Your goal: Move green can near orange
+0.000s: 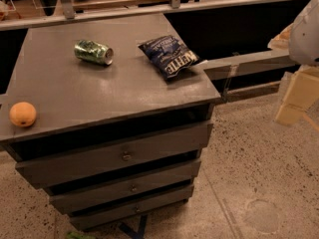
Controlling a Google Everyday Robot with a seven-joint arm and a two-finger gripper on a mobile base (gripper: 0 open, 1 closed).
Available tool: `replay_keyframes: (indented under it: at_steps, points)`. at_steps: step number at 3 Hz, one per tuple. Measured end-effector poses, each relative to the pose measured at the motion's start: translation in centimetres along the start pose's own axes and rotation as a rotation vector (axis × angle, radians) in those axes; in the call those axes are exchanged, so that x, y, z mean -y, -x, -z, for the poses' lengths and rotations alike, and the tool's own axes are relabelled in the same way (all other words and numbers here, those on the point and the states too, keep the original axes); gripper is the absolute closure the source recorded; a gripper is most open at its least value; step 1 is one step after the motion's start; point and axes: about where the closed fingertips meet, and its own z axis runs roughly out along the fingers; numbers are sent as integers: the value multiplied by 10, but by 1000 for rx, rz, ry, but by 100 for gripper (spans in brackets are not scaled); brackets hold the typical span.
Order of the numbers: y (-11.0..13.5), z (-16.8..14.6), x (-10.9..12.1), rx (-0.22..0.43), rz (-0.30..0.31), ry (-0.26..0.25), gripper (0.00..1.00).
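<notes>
The green can (93, 52) lies on its side at the back left of the grey cabinet top (99, 93), its silver end facing right. The orange (23, 114) sits at the front left corner of the top, near the edge. The can and the orange are well apart, the can farther back and to the right. My gripper (295, 101) hangs at the far right of the view, off the cabinet and over the floor, away from both things. The white arm (306, 29) shows above it.
A dark blue chip bag (169, 56) lies at the back right of the top, right of the can. The cabinet has three drawers (124, 156) in front. A rail and shelf (249, 61) run behind and to the right. Speckled floor (259, 183) lies below.
</notes>
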Motion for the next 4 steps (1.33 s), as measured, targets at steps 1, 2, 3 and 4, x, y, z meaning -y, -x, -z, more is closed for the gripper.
replay_keyframes:
  at_steps: [1,2,3,4]
  points:
    - [0,0,0,0,0,0,0]
    - [9,4,7,93,-37,-23,0]
    - [26,2,32,273,-130,-61,0]
    - [49,-6,58,408,-235,-117,0]
